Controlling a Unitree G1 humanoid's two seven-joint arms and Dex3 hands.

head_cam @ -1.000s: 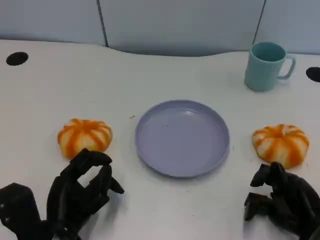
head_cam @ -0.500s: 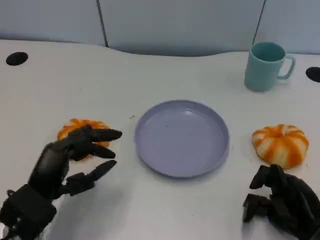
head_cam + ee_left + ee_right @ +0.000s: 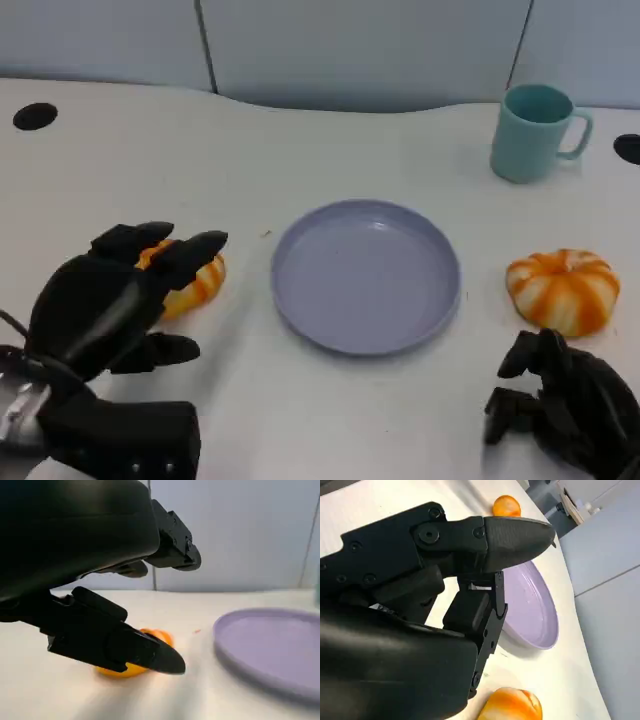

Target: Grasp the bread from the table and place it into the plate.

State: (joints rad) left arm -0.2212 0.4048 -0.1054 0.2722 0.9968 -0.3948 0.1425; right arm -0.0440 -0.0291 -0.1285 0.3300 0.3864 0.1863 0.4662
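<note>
The left-hand bread roll [image 3: 190, 282], orange with pale stripes, is shown on the white table [image 3: 330, 140], just beside the left rim of the lilac plate [image 3: 366, 274] and not yet on it. It is now largely covered from above by the left hand [image 3: 110, 300], which a second ago lay low and nearer the table's front edge, with the whole roll visible beyond it; half a second ago the fingers had been brought level with the roll. In the left wrist view the fingers [image 3: 115, 647] are seen spread, upper ones above the roll [image 3: 131, 667] and a lower one in front of it, so the hand is judged open above the roll and not yet around it; whether any finger touches the roll cannot be told.

A second roll [image 3: 562, 290] is seen well apart on the plate's right side, unmoved across the three instants, and it appears again in the right wrist view [image 3: 512, 706]. The right hand [image 3: 560, 405] has been kept in its place near the front edge, fingers curled in with nothing between them.

A teal mug [image 3: 535, 132] is set behind, to the right.

The change is read as the reach still under way: opening and positioning the hand over the left roll is judged the step in hand, with closing, lift and transfer to the plate outstanding.
</note>
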